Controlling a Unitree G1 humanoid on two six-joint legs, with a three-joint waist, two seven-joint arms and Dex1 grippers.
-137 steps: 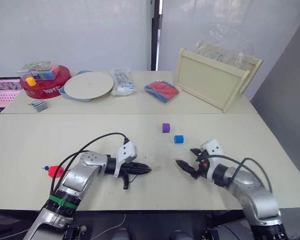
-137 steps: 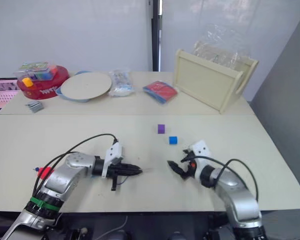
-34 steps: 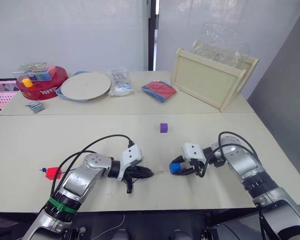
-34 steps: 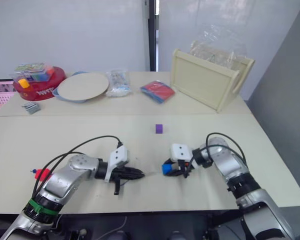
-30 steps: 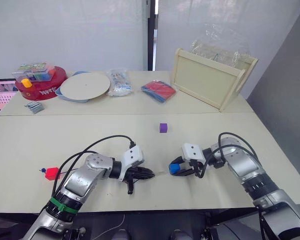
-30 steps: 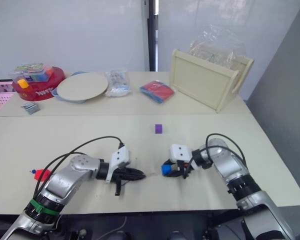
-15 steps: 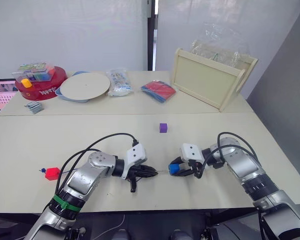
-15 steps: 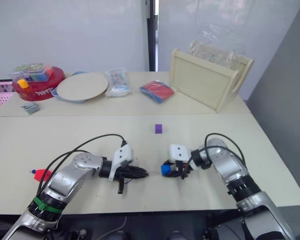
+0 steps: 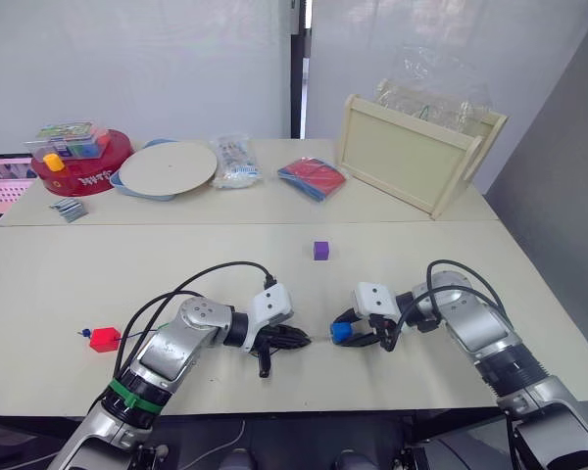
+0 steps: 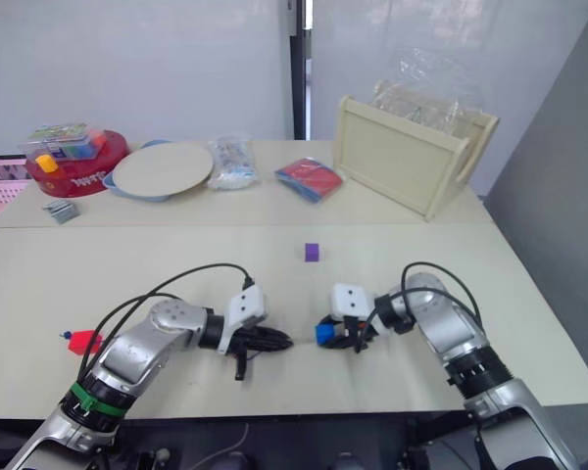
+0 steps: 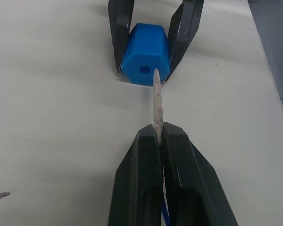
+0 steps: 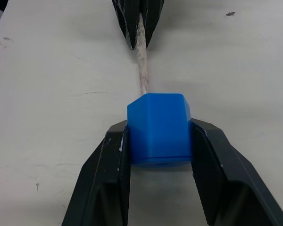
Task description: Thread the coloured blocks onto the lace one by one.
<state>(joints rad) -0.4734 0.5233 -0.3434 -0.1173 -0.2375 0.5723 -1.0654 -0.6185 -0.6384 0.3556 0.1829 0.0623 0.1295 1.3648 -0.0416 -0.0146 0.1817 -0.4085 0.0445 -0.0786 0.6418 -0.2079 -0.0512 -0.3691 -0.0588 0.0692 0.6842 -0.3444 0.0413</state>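
Note:
My right gripper (image 9: 344, 332) is shut on a blue block (image 12: 159, 127), holding it just above the table with its hole (image 11: 145, 69) facing my left gripper. My left gripper (image 11: 158, 133) is shut on the lace's stiff pale tip (image 11: 156, 99). That tip points at the block, and its end touches the block's face right beside the hole. A purple block (image 9: 320, 251) lies farther back at the table's middle. A red block (image 9: 104, 339) lies at the front left, with the lace's small blue knot (image 9: 81, 333) beside it.
Along the back stand a red tub (image 9: 83, 174) with a yellow piece, a round plate (image 9: 169, 166), a plastic packet (image 9: 233, 162), a red-and-blue pack (image 9: 316, 177) and a wooden tray (image 9: 412, 152). Black cables loop over both forearms.
My left gripper has slid to the right with the lace tip, closing the gap until the tip meets the blue block. The right gripper has closed on the block and brought it toward the lace tip.

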